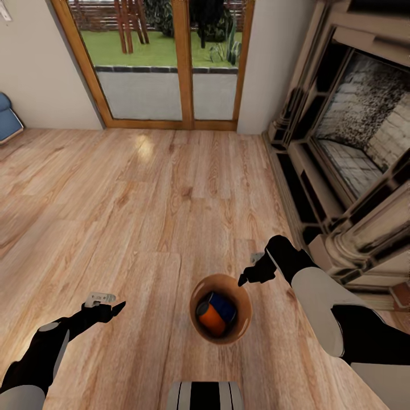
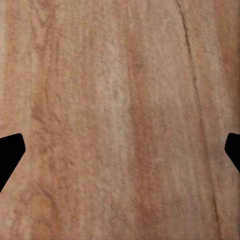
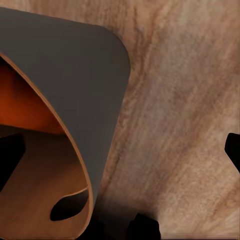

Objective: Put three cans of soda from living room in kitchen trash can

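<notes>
The tash can [image 1: 244, 319] stands on the wood floor just in front of me, its inside glossy copper. Inside it lie an orange can of soda [image 1: 212, 321] and a blue one [image 1: 224, 304]; whether a third lies beneath them I cannot tell. My right gripper [image 1: 249, 278] hovers at the bin's far right rim, open. In the right wrist view its fingers [image 3: 120, 152] straddle the bin's dark outer wall [image 3: 75, 75], wide apart. My left gripper [image 1: 117, 308] hangs open over bare floor to the bin's left, with nothing between its fingers [image 2: 120, 152].
A brick-and-stone fireplace [image 1: 353, 148] fills the right side, its hearth step close to my right arm. Wood-framed glass doors [image 1: 171, 62] stand ahead. A blue sofa corner [image 1: 8, 117] shows at far left. My base [image 1: 205, 396] sits just behind the bin.
</notes>
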`<state>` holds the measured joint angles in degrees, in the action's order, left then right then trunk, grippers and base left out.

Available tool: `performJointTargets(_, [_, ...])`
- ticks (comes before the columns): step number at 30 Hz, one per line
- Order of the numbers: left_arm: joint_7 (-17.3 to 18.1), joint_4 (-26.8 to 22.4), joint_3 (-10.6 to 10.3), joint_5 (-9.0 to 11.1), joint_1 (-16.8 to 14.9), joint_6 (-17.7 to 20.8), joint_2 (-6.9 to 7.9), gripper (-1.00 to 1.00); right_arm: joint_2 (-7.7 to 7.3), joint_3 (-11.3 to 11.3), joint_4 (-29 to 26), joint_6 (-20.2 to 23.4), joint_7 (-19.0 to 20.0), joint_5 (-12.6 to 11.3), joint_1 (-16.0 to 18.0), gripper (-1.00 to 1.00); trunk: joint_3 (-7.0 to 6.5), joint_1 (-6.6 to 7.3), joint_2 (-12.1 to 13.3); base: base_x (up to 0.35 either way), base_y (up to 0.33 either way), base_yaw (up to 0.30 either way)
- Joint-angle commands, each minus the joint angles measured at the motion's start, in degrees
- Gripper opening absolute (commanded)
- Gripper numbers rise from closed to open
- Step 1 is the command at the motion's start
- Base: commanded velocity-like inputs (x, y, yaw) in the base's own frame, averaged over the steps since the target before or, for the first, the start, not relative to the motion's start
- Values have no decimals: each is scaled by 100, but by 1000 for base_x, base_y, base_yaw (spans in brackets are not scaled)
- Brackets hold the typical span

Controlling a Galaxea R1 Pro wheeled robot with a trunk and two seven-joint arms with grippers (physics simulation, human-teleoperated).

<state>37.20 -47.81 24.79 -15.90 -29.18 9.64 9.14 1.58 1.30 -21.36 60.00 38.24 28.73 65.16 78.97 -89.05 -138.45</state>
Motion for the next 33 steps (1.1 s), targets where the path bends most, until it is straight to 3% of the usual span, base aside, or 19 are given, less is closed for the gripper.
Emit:
performJointTargets(1, [0, 0, 0, -1, 0, 1, 0, 100, 0, 0, 0, 0, 0, 1, -6, 100, -18, 22, 42, 0, 0, 0])
performJointTargets(21, [-151, 0, -1, -4, 0, 11, 0, 100, -7, -2, -9, 0, -16, 18, -108, 100, -378, 462, 844, 0, 0, 0])
performJointTargets(29, [-167, 0, -1, -9, 0, 12, 0, 100, -1, -6, -17, 0, -193, 15, -115, 100, -521, 637, 1165, 0, 0, 0])
performJointTargets(33, [-376, 63, -3, -5, 0, 20, 0, 100, 0, -2, -32, 0, -233, 11, -227, 100, -593, 725, 1325, 0, 0, 0])
